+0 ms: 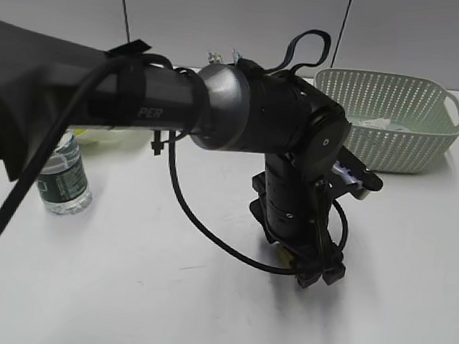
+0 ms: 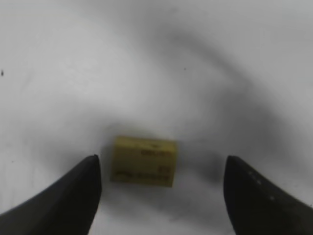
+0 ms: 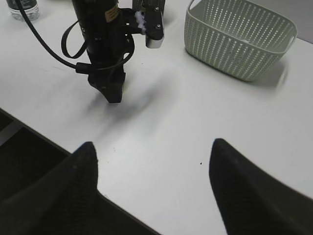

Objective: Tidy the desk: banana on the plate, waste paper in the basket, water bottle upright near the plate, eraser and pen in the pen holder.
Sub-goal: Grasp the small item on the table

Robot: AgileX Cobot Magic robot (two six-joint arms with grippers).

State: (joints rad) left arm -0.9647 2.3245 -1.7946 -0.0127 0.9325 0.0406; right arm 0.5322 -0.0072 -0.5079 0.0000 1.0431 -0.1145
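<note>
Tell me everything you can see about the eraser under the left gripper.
The eraser is a small rectangular block, dull yellow, with dark print on its top face that is too blurred to read. It lies flat on the white desk, one long side facing the camera, slightly skewed. The left gripper is open, one finger on each side, and neither touches it; the eraser sits nearer the left one. Nothing else rests on or against it. In the exterior view the arm partly hides it.
</note>
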